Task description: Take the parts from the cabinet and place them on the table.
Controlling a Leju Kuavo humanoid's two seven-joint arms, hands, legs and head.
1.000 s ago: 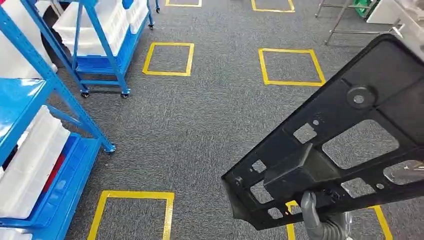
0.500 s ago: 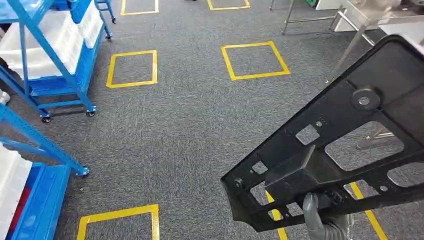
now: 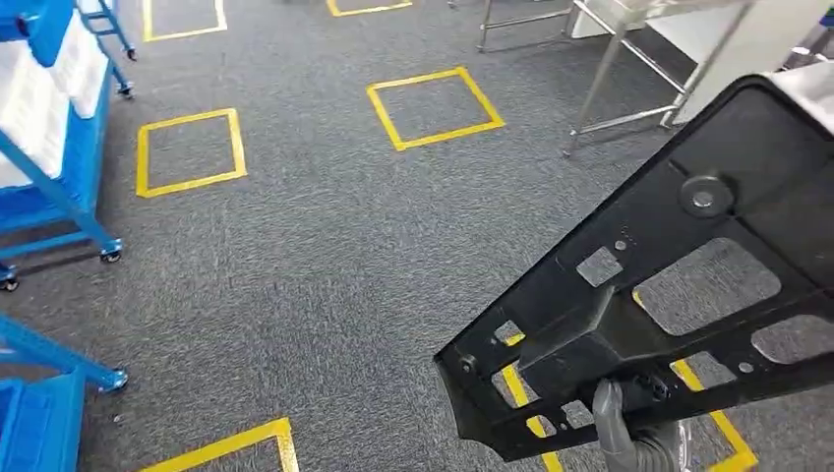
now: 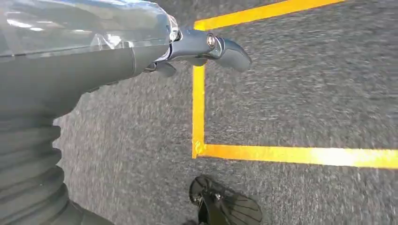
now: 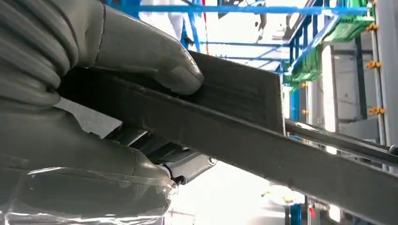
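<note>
The black plastic panel (image 3: 679,295) rides at the near right of the head view, above grey carpet (image 3: 315,265) marked with yellow tape squares (image 3: 433,106), gripped at its near edge by the right robot hand (image 3: 629,433). Metal bench legs (image 3: 610,69) stand far right; the long panel could strike them in a turn. In the left wrist view, the left robot hand (image 4: 202,49) hangs released over carpet. In the right wrist view, the thumb (image 5: 155,56) presses the panel's edge; so narrow a grip could slip.
</note>
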